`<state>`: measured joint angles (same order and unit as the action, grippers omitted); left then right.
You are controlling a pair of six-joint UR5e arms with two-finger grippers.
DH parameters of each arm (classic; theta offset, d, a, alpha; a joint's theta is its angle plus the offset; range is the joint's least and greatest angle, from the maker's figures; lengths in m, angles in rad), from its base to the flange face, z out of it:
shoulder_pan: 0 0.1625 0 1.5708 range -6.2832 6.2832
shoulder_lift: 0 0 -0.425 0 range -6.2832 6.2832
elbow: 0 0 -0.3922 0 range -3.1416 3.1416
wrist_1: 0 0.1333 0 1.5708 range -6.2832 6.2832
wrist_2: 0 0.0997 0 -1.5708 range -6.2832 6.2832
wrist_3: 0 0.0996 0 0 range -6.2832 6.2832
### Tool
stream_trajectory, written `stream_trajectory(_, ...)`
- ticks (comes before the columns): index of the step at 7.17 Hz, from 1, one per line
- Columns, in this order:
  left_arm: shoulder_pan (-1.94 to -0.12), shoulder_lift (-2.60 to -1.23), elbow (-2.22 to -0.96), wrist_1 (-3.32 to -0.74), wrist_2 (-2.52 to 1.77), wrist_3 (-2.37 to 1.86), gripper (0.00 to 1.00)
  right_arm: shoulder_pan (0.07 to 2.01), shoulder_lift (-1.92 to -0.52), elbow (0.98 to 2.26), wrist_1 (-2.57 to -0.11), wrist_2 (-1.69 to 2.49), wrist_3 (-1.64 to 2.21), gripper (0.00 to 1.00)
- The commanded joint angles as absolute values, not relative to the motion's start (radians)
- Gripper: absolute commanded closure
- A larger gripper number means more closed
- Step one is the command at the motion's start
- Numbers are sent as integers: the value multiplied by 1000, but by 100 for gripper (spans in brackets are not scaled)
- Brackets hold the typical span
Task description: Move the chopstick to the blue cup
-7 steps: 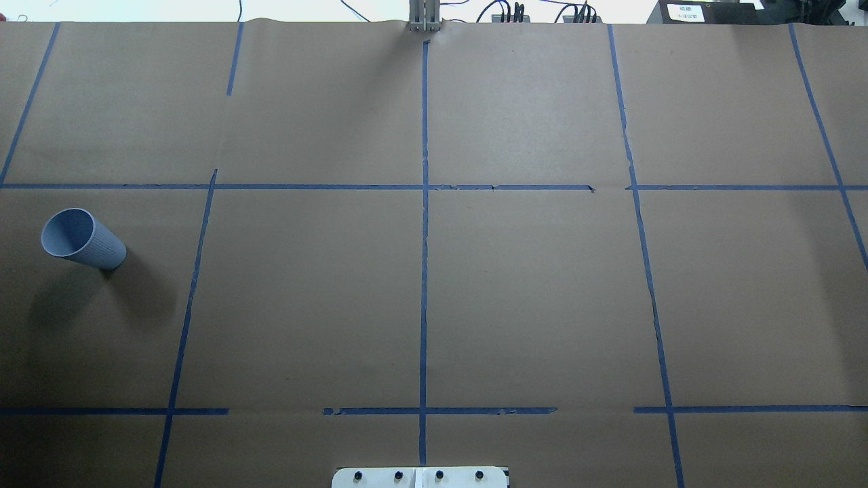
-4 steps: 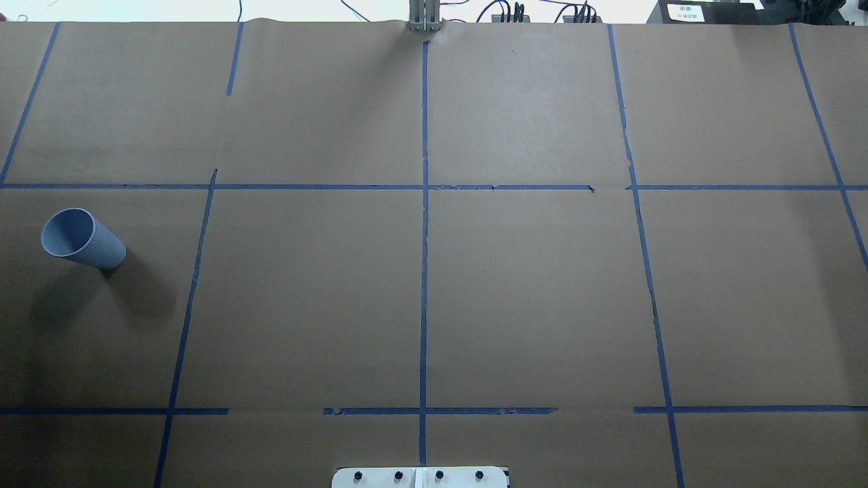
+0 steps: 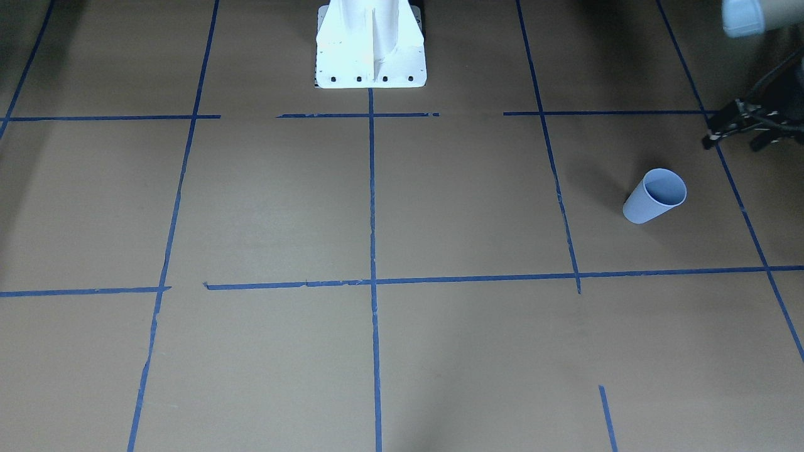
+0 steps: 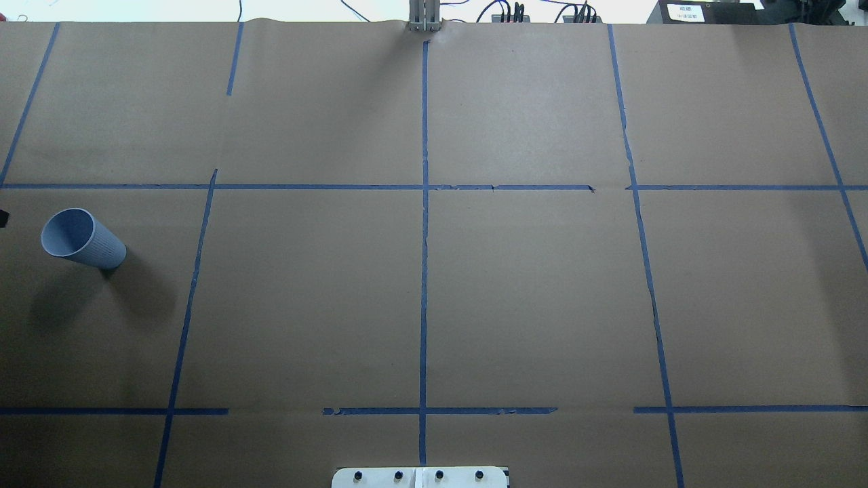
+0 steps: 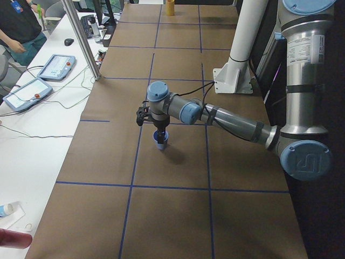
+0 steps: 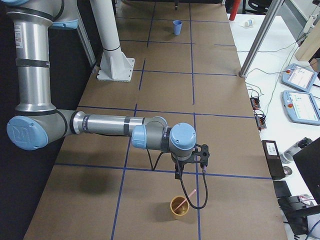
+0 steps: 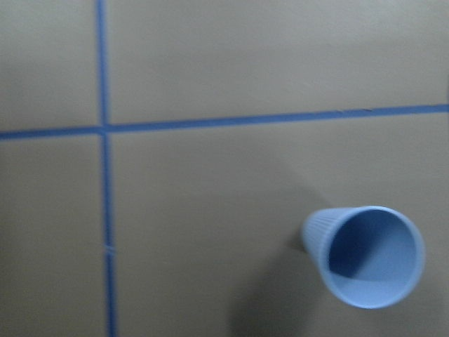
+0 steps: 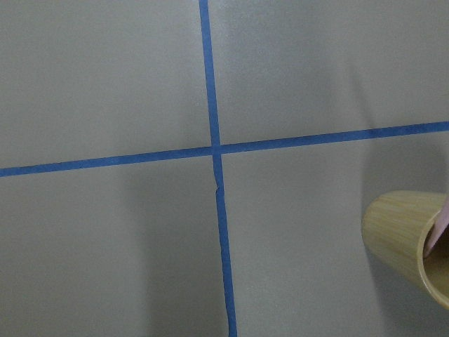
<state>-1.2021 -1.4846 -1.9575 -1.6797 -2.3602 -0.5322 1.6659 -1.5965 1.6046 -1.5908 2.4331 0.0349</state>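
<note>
The blue cup (image 4: 83, 238) stands upright at the table's left; it also shows in the front view (image 3: 654, 196) and the left wrist view (image 7: 365, 256), and it looks empty. In the left side view my left gripper (image 5: 160, 131) hovers just above the cup (image 5: 160, 142); it is open. A pale pink chopstick (image 6: 187, 192) leans out of a bamboo cup (image 6: 179, 206) at the table's right end. Its top reaches my right gripper (image 6: 179, 176); the gripper is not shut on it. The right wrist view shows the bamboo cup (image 8: 410, 239) and a pink sliver (image 8: 440, 228).
The white robot base (image 4: 420, 477) sits at the near middle edge. Blue tape lines grid the brown paper. A metal pole (image 5: 81, 40) and operator tablets (image 5: 54, 67) stand beside the far edge. A person stands beyond the far edge, toward the right.
A small dark bit of the left arm now shows at the overhead view's left edge, beside the blue cup. The cup has not moved.
</note>
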Motion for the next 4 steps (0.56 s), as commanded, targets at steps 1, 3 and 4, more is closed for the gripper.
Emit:
stream_trajectory(1,-1135,-1489,-1941,-1729,-2355,-617,0,1666,-1595,1606,-1589,2431,35,0)
stream_trajectory(3,-1109,-1525,-1867,-1747,-2333,-617,0,1666,-1595,1605,-1591,2428,34,0)
stream_trajectory(4,-1108,-1532,-1817,-1802,-2333,-617,0,1666,-1595,1606,-1589,2427,34,0)
